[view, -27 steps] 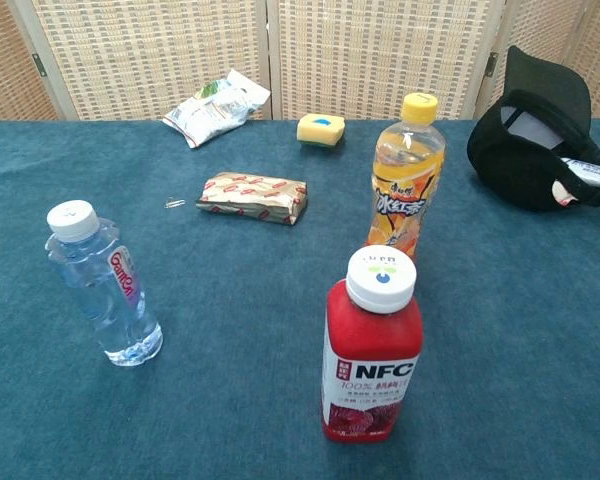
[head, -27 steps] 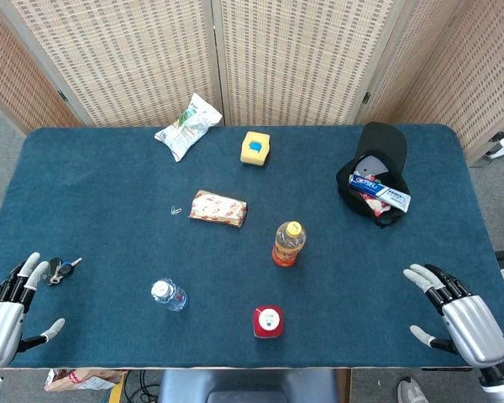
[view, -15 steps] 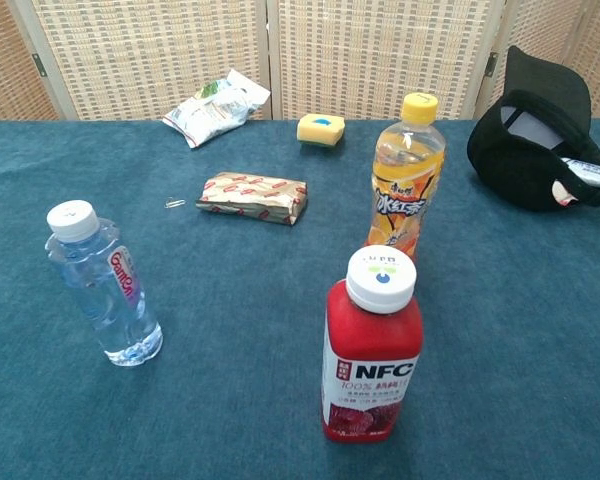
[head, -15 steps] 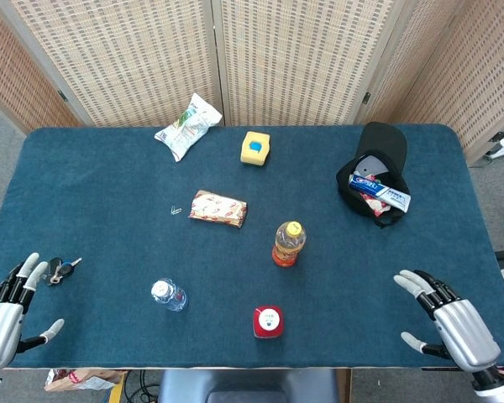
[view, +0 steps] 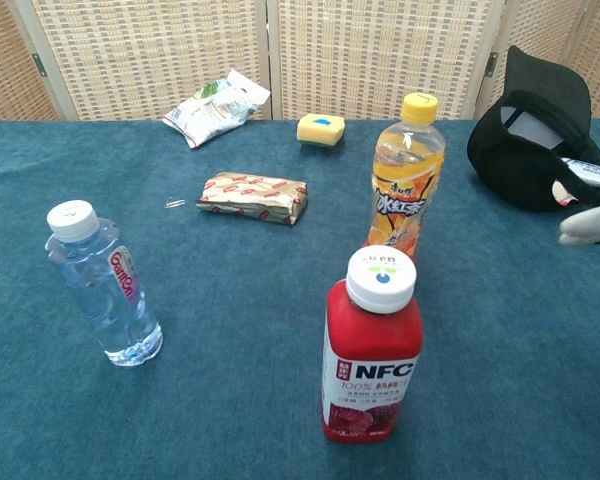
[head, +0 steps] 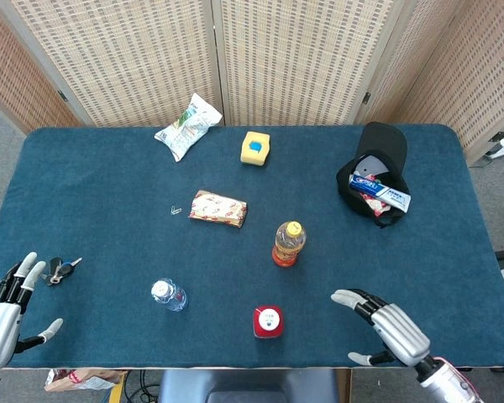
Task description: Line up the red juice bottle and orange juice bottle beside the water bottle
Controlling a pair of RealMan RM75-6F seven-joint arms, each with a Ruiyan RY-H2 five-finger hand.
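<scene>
Since the earlier frame, only the right hand (head: 385,329) has moved: it has slid in from the right edge toward the middle of the surface (head: 101,185). Its fingers are spread apart and it holds nothing. The left hand (head: 7,304) waits at the near left corner, fingers also apart and empty, close to a bunch of keys (head: 62,269).

The red juice bottle (head: 267,321) stands at about 9 o'clock from the right hand, near but not touching. The orange juice bottle (head: 288,243) stands at 1 o'clock from the red one. The water bottle (head: 168,295) stands well apart to the left of both, at about 10 o'clock from the red one.

All three bottles are tall and standing up. If the right hand comes in too fast or too high, it could bump the red juice bottle and tip it over. A falling bottle could roll off the near edge, which is close. A loose hold could also let it slip.
</scene>
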